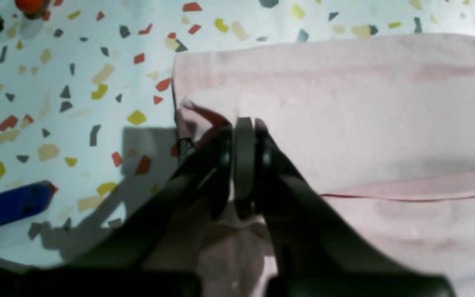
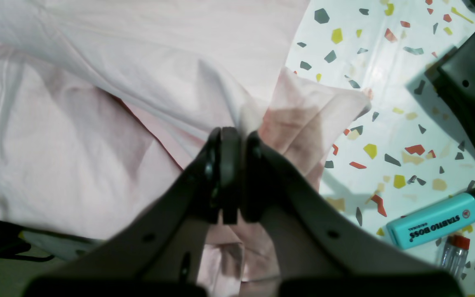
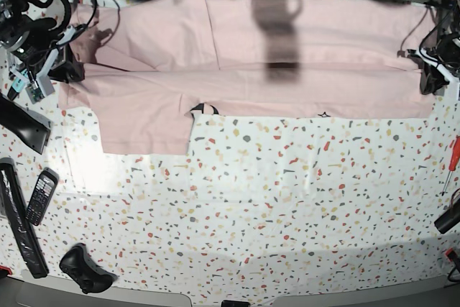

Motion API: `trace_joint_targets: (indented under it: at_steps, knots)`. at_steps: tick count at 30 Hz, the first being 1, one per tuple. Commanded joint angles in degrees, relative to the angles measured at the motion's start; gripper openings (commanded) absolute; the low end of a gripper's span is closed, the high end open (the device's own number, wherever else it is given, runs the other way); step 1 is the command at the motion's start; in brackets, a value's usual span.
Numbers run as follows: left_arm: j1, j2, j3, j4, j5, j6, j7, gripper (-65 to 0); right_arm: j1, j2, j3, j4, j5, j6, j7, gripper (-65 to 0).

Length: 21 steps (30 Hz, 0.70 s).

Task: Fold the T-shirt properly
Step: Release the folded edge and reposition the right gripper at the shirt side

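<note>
Both grippers clenched on T-shirt: left gripper pinching one end corner, right gripper the opposite. Cloth's long axis runs straight between my fingers, stretched across table's far side.

White terrazzo-speckled table under bright overhead light; dark shadows along its far edge

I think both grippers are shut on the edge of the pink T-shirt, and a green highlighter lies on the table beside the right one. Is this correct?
Not quite: the highlighter is light blue, not green, as the right wrist view shows. The rest holds: the left gripper and the right gripper are both shut on the T-shirt, and the highlighter lies on the table beside the right one.
</note>
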Motion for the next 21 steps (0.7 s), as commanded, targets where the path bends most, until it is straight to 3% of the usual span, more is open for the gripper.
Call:
trace_joint_targets:
  at_steps: [1,4,7,8,11,17,21]
  knots:
    - [-0.1,-1.2,-0.5,0.9,-0.6,-0.3,-1.1,-65.0,0.0,1.1,0.7,0.7,0.6,0.3,1.0,-65.0]
    - [-0.2,-1.3,-0.5,0.9,-0.7,-0.3,-1.2,-65.0,0.0,1.1,0.7,0.6,0.6,0.3,0.0,-65.0]
    - [-0.2,-1.3,-0.5,0.9,-0.7,-0.2,-1.3,-43.1,0.2,1.1,0.7,0.6,0.7,0.3,-0.3,-50.3]
    - [-0.3,-1.3,-0.5,0.9,-0.6,-0.1,-1.4,-38.7,0.3,1.1,0.7,0.6,0.7,0.3,-0.2,-45.8]
    - [-0.4,-2.0,-0.5,1.0,-0.7,-0.1,-1.6,-37.4,1.7,1.3,0.7,0.6,1.4,0.3,-0.2,-39.6]
    - [-0.6,-3.5,-1.4,1.0,-0.9,-0.1,-1.8,-37.4,8.9,1.2,0.7,0.5,2.5,0.0,-0.4,-39.6]
    - [-0.7,-3.4,-1.4,1.0,-4.6,-0.1,-1.9,-37.4,16.0,1.2,0.0,-3.0,2.6,-0.2,-0.4,-39.6]
